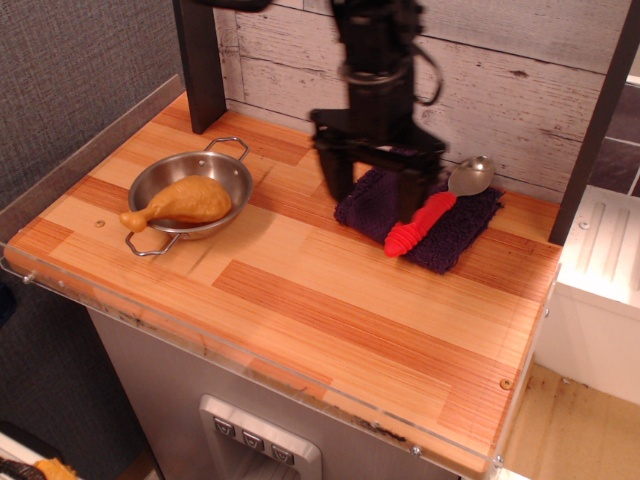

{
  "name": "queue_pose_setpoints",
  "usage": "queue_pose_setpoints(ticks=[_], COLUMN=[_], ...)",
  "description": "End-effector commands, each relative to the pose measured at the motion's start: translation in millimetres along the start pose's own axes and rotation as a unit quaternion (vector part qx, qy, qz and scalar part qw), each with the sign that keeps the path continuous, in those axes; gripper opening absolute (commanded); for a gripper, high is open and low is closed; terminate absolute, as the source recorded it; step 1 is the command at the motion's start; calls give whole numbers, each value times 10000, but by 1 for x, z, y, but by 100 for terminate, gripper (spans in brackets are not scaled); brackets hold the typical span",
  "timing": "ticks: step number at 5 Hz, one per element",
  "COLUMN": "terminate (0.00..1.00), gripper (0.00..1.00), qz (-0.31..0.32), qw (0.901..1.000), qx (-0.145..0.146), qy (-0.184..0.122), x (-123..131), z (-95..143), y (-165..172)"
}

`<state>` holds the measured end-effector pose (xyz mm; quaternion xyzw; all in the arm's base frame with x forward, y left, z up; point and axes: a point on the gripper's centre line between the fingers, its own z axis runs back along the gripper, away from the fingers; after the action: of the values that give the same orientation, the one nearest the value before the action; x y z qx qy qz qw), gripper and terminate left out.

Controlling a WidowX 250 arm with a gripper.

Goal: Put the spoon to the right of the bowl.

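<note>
Gripper (372, 196) spread over spoon (435, 211) near back-right corner — may snag cloth (375, 205), miss ribbed handle.

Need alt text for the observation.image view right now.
Open pincer hangs above the purple cloth, beside the red-handled spoon lying on it. At left, the steel bowl holds a toy drumstick on the wooden counter.
</note>
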<state>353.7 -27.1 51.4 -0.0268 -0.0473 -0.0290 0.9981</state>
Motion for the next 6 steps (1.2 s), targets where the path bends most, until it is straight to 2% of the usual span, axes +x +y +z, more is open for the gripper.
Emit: queue_pose_setpoints(ticks=[1,2,4,5,6], terminate=[0,0,0,0,0], gripper=[100,100,100,0,0], qz=[-41,-150,-289,-321,-363], qw=[9994,9997,9993,9993,9992], qx=[42,90,253,203,147], qy=[-351,-178,-32,-27,-19], x=[32,31,27,25,24], z=[6,-8,-19,-18,-14], y=[-22,-23,-18,-18,-17])
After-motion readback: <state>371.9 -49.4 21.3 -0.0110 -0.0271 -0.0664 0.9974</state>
